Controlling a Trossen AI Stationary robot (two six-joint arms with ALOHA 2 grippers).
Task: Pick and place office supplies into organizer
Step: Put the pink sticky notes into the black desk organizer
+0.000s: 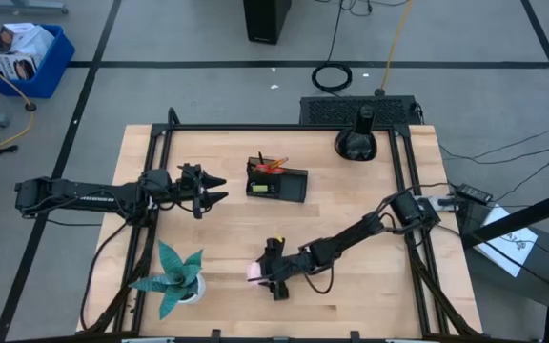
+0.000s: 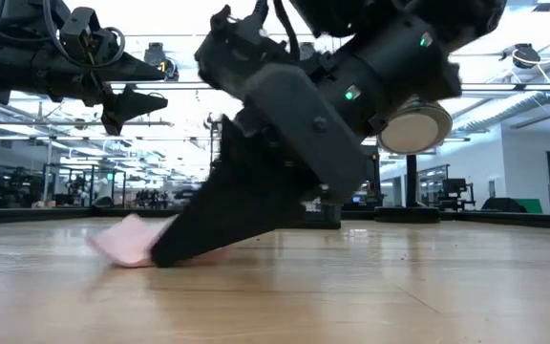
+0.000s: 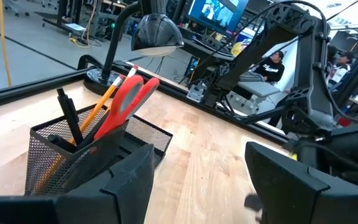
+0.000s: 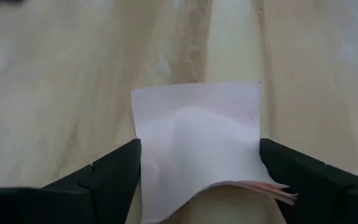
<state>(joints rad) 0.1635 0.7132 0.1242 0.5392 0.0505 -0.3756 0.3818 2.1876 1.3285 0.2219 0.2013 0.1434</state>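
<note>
The right pincer point(image 4: 197, 168) was clamped on the pink sticky-note pad point(image 4: 197, 134), low on the bench point(image 1: 370, 276). The left pincer point(image 1: 215, 189) hung apart beside the organizer point(image 1: 276, 183), which held red-handled scissors point(image 3: 126, 102). No writing was legible.

Pale wood tabletop point(image 1: 351, 295) carries a black mesh organizer point(image 1: 276, 181) near centre, a round black domed object point(image 1: 356, 143) toward the far right, a teal spiky plant point(image 1: 174, 276) near left, and a pink sticky-note pad point(image 1: 254, 272) at front centre.
</note>
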